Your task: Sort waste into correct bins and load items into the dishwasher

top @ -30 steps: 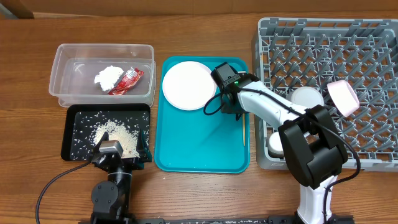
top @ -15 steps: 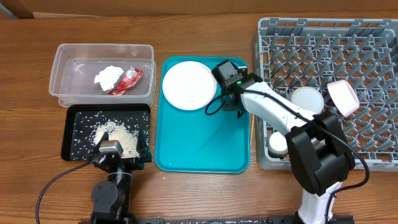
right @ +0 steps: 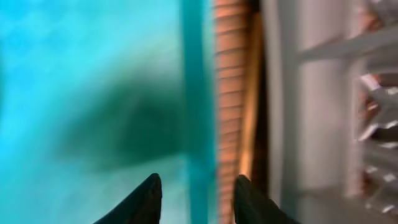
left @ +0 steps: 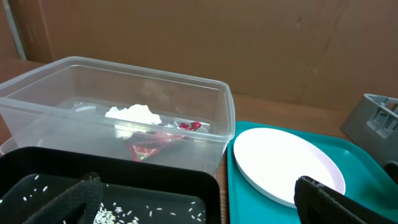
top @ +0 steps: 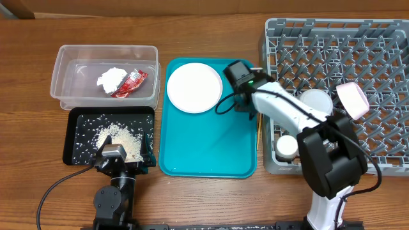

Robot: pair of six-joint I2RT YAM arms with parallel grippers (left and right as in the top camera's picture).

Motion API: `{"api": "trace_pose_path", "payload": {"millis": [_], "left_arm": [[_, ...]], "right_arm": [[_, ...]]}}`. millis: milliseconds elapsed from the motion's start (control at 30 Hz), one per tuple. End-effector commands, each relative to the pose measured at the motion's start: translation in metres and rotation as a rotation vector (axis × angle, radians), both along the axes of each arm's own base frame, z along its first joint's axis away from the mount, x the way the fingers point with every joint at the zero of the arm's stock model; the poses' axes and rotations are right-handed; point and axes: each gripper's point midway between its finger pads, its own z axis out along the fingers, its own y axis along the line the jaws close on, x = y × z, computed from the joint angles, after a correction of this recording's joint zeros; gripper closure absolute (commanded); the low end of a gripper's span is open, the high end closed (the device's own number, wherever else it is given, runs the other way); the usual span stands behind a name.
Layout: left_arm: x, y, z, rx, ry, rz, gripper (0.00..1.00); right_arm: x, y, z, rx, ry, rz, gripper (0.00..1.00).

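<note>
- Two scraps, tissue (top: pixel 112 78) and red wrapper (top: pixel 131 83), lie in the clear tub (top: pixel 105 47).
- White rice (top: pixel 123 138) lies in the black tray (top: pixel 68 152).
- Fingers spread, empty: left gripper (left: pixel 202 205), right gripper (right: pixel 194 200).

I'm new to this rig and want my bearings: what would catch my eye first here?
The teal tray in the middle stands out, with a large white plate at its far left corner and the right arm reaching over its right edge. To the right stands a grey dish rack; to the left, a clear tub holding a red wrapper and a tissue, and a black tray strewn with rice.
</note>
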Motion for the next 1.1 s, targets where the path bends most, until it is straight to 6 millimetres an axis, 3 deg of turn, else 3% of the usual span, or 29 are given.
{"api": "trace_pose_path", "payload": {"millis": [0,100,233,367,500,567,700,833,967,1067], "left_arm": [[0.0,0.004,-0.001,-0.015,-0.006,0.018,0.0],[0.0,0.003,-0.001,-0.015,-0.006,0.018,0.0],[0.0,0.003,-0.001,-0.015,-0.006,0.018,0.0],[0.0,0.003,-0.001,-0.015,-0.006,0.018,0.0],[0.0,0.004,-0.001,-0.015,-0.006,0.018,0.0],[0.0,0.004,-0.001,-0.015,-0.006,0.018,0.0],[0.0,0.003,-0.001,-0.015,-0.006,0.018,0.0],[0.0,0.003,-0.001,-0.015,-0.006,0.018,0.0],[0.0,0.003,-0.001,-0.015,-0.006,0.018,0.0],[0.0,0.003,-0.001,-0.015,-0.006,0.018,0.0]], "right_arm": [[0.001,-0.013,0.007,0.009,-0.012,-0.05,0.59],[-0.006,-0.021,-0.003,-0.024,0.028,-0.06,0.57],[-0.014,-0.049,-0.015,-0.048,0.048,-0.2,0.54],[-0.013,-0.043,-0.021,0.029,0.11,-0.096,0.53],[-0.007,-0.05,-0.02,-0.017,0.096,-0.045,0.53],[-0.004,-0.055,-0.019,-0.017,0.09,-0.058,0.61],[-0.008,-0.053,-0.022,0.019,0.116,-0.059,0.66],[-0.016,-0.026,-0.025,0.093,0.177,0.112,0.7],[-0.023,-0.005,-0.026,0.14,0.193,0.153,0.8],[-0.028,0.013,-0.026,0.182,0.201,0.189,0.8]]}}
